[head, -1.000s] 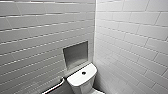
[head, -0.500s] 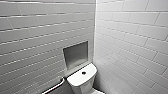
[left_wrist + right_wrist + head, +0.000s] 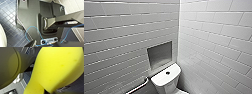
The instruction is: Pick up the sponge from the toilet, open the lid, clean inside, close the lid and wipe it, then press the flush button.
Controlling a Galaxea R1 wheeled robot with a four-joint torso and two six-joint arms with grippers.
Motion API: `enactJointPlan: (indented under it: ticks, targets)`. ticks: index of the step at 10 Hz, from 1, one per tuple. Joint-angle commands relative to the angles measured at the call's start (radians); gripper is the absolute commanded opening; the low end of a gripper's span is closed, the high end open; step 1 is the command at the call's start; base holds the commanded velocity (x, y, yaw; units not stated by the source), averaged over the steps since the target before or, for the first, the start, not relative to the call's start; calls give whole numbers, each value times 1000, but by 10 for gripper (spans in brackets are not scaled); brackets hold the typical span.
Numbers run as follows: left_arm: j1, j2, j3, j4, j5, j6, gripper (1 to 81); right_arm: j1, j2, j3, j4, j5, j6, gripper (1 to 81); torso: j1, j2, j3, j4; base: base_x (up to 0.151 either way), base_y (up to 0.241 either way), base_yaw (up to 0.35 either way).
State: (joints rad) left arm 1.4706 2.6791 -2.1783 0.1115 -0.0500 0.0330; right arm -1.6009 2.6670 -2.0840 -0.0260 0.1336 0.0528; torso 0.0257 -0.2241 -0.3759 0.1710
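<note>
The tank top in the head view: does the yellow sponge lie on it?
No, the tank top bears just the dark flush button; the sponge shows close before the right wrist camera.

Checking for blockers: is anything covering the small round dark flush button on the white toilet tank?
Nothing visible does: the small round dark flush button lies bare on the flat top of the white glossy ceramic toilet.

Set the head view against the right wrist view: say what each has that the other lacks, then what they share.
Head view: the toilet tank with its dark flush button, a wall niche behind it, a grab rail. Right wrist view: the yellow sponge close up, over dark blue floor tiles. Shared: pale tiles.
</note>
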Motion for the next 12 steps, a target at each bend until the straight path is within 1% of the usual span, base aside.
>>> enactJointPlan:
  ticks: [1, 4, 6, 7, 8, 11, 12]
  targets:
    - [-66, -180, 242, -4, 33, 5, 811, 18, -123, 165, 8, -58, 6, 10, 0, 0, 0, 0, 0, 0, 0]
    - [-173, -341, 461, -10, 38, -1, 811, 31, -194, 246, 8, -58, 6, 10, 0, 0, 0, 0, 0, 0, 0]
    - [-265, -451, 618, -27, 47, -24, 811, 35, -238, 286, 9, -36, 6, 10, 0, 0, 0, 0, 0, 0, 0]
    - [-308, -488, 673, -38, 48, -25, 811, 35, -258, 300, 11, -29, 6, 10, 0, 0, 0, 0, 0, 0, 0]
    - [-353, -514, 712, -53, 68, -25, 811, 35, -270, 296, 14, -29, 6, 10, 0, 0, 0, 0, 0, 0, 0]
    - [-554, -548, 813, -125, 199, -25, 811, 31, -287, 290, 15, -22, 7, 10, 0, 0, 0, 0, 0, 0, 0]
    - [-629, -553, 853, -147, 240, -25, 811, 29, -287, 288, 15, -9, 7, 10, 0, 0, -35, 0, 0, 0, 0]
